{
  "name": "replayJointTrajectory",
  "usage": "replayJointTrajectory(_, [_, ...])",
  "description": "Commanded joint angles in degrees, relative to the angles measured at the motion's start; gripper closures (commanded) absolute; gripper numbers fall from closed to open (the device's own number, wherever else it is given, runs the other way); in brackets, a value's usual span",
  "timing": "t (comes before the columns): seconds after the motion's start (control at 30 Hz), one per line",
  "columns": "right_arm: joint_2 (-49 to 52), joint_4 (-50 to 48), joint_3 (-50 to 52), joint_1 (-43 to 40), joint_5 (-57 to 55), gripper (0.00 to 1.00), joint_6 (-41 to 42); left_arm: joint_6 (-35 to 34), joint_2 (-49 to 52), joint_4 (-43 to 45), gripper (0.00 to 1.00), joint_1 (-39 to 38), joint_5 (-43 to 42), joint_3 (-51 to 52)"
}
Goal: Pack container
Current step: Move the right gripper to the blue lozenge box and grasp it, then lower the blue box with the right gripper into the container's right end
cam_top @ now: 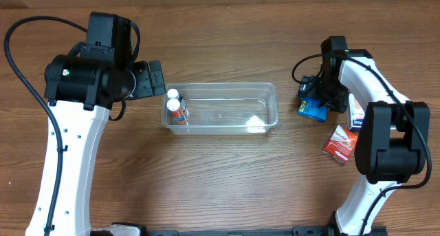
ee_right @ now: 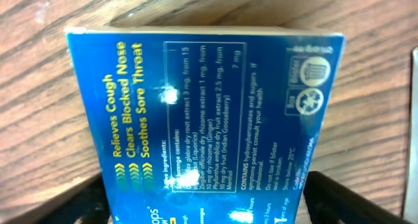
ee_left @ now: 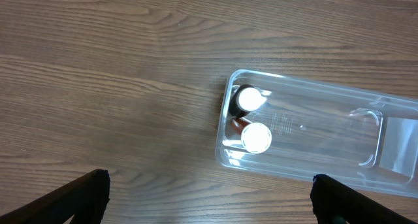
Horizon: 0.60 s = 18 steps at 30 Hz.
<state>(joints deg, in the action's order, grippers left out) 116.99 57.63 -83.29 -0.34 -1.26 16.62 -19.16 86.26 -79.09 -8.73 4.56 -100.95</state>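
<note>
The blue box (ee_right: 209, 113) is being closed on by the right gripper (ee_right: 208, 201), a finger to each side, out at the right of the table (cam_top: 220, 188). A pick is judged to be under way. Next, the box must be lifted, carried left over the container (cam_top: 220, 84) and lowered into its free middle. The container is seen at table centre: clear, rimmed and round-cornered, with two white-capped bottles (ee_left: 256, 138) at its left end. The left gripper (ee_left: 209, 179) is held spread and empty near that end. A red box (cam_top: 339, 143) and a white box (cam_top: 355, 112) lie by the right arm.

Container (cam_top: 220, 85) mostly free beyond bottles (cam_top: 176, 106)
</note>
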Motion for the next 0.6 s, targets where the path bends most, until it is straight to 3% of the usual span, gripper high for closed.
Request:
replayJointTrajectory(0.0, [1.01, -0.26, -0.24, 0.22, 0.48, 0.18, 0.15, 0.31, 0.26, -0.02, 0.0, 0.09, 0.31, -0.79])
replayJointTrajectory(0.1, [1.01, -0.28, -0.24, 0.22, 0.48, 0.23, 0.15, 0.31, 0.26, 0.0, 0.0, 0.09, 0.31, -0.79])
replayJointTrajectory(0.4, [0.55, 1.92, -0.92, 0.28, 0.48, 0.24, 0.15, 0.31, 0.26, -0.15, 0.0, 0.09, 0.31, -0.79])
replayJointTrajectory(0.57, [-4.55, 6.03, -3.61, 1.16, 0.46, 0.24, -0.11, 0.33, 0.26, -0.24, 0.0, 0.09, 0.33, -0.79])
